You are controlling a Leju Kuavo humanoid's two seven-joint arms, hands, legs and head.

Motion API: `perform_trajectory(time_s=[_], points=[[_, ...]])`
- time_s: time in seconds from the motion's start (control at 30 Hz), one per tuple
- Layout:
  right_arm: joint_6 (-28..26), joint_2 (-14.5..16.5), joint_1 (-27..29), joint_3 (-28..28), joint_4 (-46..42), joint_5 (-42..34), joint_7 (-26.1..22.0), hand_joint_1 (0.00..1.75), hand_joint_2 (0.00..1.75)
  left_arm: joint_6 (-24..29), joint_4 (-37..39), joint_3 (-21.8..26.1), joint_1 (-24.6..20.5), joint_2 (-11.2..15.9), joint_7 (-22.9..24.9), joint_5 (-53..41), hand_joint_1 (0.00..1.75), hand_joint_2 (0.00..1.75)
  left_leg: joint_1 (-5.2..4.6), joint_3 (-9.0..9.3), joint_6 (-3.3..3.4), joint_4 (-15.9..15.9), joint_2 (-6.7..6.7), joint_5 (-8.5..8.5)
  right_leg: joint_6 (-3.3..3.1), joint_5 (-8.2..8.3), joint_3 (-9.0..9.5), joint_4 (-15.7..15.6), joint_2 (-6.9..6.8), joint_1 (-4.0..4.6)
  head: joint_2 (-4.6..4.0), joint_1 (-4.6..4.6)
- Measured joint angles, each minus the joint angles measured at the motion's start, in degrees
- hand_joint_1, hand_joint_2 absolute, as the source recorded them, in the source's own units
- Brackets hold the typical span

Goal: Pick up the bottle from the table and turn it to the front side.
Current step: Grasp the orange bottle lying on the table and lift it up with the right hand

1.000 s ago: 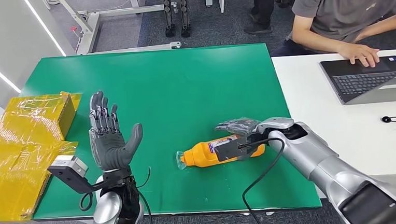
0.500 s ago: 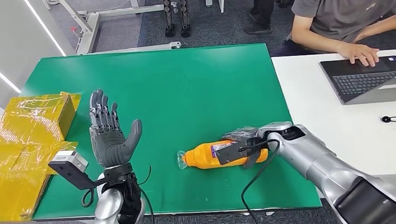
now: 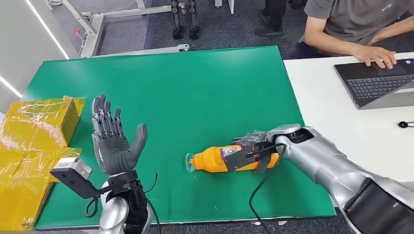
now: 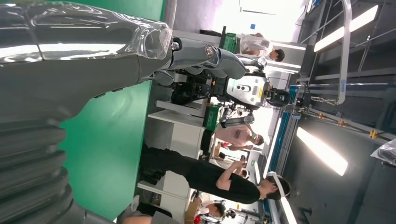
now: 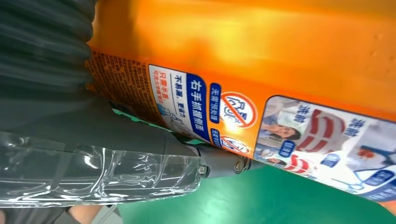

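Fingers (image 3: pixel 248 142) of my right hand (image 3: pixel 253 151) were wrapped over the far side of the orange plastic bottle (image 3: pixel 218 159), with the thumb (image 5: pixel 140 161) pressed along its printed label (image 5: pixel 261 121) in the right wrist view, so I counted that hand as clamped on the bottle. It lay on its side on the green desk (image 3: pixel 192 91), near the front edge and right of centre, its clear cap end pointing left toward my other arm. My left hand (image 3: pixel 112 142) stood upright above the near-left part of the desk, palm toward the bottle, its fingers (image 3: pixel 103 118) spread apart and holding nothing, well apart from the bottle. At the desk's left edge I saw a yellow tape-wrapped cardboard box (image 3: pixel 20 155). To the right stood a white table (image 3: pixel 346 125) carrying a dark open laptop (image 3: pixel 387 81), where a seated person in a grey shirt (image 3: pixel 361 10) rested a hand on the keyboard.
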Motion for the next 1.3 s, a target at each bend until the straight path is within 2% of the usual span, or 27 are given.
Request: perform_trajectory(time_s=[0.1,0.3,0.4,0.53,0.77,0.93,1.0,1.1,1.3], points=[[-2.17,0.7,-0.42,0.6,0.76,0.55,0.26,1.75,1.75,0.27,0.0,0.0,0.13,0.05,0.0,-0.23,0.0,1.75,0.0,0.0,0.0,0.0,0.0,0.0,0.0,0.0,0.02,0.01,-0.01,0.0,0.0,0.0],[-13.99,1.79,-0.05,1.67,2.3,1.93,0.0,1.75,1.75,0.1,-0.93,0.02,1.82,0.39,0.0,-1.16,0.0,1.75,0.0,-0.01,0.0,0.0,-0.01,0.0,0.0,0.0,0.0,0.0,-0.01,0.0,0.0,0.0],[-23.04,1.81,1.18,1.65,2.33,2.18,0.96,1.75,1.75,-0.21,-1.99,0.03,2.82,0.61,0.0,-1.68,0.0,1.75,0.0,-0.04,0.0,0.0,-0.03,0.0,0.0,-0.01,-0.03,0.0,-0.02,0.0,0.0,-0.01],[-35.3,1.85,3.58,0.26,1.36,2.73,4.79,1.75,1.75,-0.24,-3.44,0.13,3.72,0.79,0.0,-2.29,0.0,1.75,0.0,-0.07,0.0,-0.01,-0.03,-0.01,0.0,-0.01,-0.04,0.0,-0.03,0.0,0.0,0.0],[-53.15,3.16,12.01,-9.84,-6.69,1.22,8.03,1.75,1.75,0.51,-5.17,0.66,4.46,0.8,0.0,-2.87,0.0,1.75,0.02,-0.09,0.0,-0.04,-0.06,-0.01,-0.01,-0.02,-0.06,0.0,-0.05,0.02,0.0,0.0],[-59.51,4.55,18.21,-17.69,-13.43,-0.65,6.81,1.75,1.75,1.06,-5.79,0.81,4.68,0.8,0.0,-3.12,0.0,1.75,0.01,-0.11,0.0,-0.05,-0.09,-0.01,0.01,-0.06,-0.08,0.0,-0.08,0.02,0.0,0.01],[-61.86,5.16,20.46,-20.24,-15.67,-1.86,5.13,1.75,1.75,1.34,-5.86,0.85,4.74,0.79,0.0,-3.2,0.0,1.75,0.01,-0.12,0.0,-0.05,-0.1,-0.01,0.02,-0.07,-0.08,0.0,-0.09,0.01,0.0,0.01],[-66.35,6.79,24.38,-24.46,-19.29,-5.48,-0.27,1.75,1.75,1.89,-5.86,0.87,4.81,0.74,0.0,-3.37,0.0,1.75,0.01,-0.12,0.0,-0.05,-0.11,-0.01,0.02,-0.07,-0.08,-0.01,-0.09,0.01,0.0,0.0],[-70.27,10.8,31.55,-31.88,-26.59,-18.1,-17.2,1.75,1.75,2.86,-5.86,0.87,4.87,0.69,0.0,-3.21,0.0,1.75,0.01,-0.13,-0.02,-0.07,-0.09,-0.03,0.02,-0.09,-0.11,-0.01,-0.07,0.01,0.0,-0.01]])
